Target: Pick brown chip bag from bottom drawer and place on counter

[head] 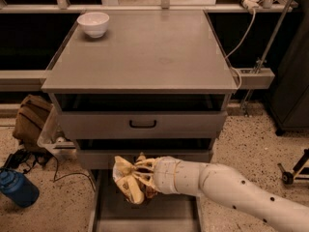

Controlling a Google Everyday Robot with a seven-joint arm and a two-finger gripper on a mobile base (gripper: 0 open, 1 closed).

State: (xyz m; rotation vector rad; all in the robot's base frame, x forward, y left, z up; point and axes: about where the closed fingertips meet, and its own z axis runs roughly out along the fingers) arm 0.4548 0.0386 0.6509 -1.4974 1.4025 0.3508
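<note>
The gripper [146, 178], above the bottom drawer [145, 217], is clamped on the crumpled brown chip bag [125, 181], cream-yellow with dark-brown patches.

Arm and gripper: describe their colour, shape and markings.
The arm is a thick, rounded cream-white tube with small black dots scattered along it and fine dotted lines at the wrist. The gripper, above the bottom drawer, is mostly hidden in the brown chip bag.
</note>
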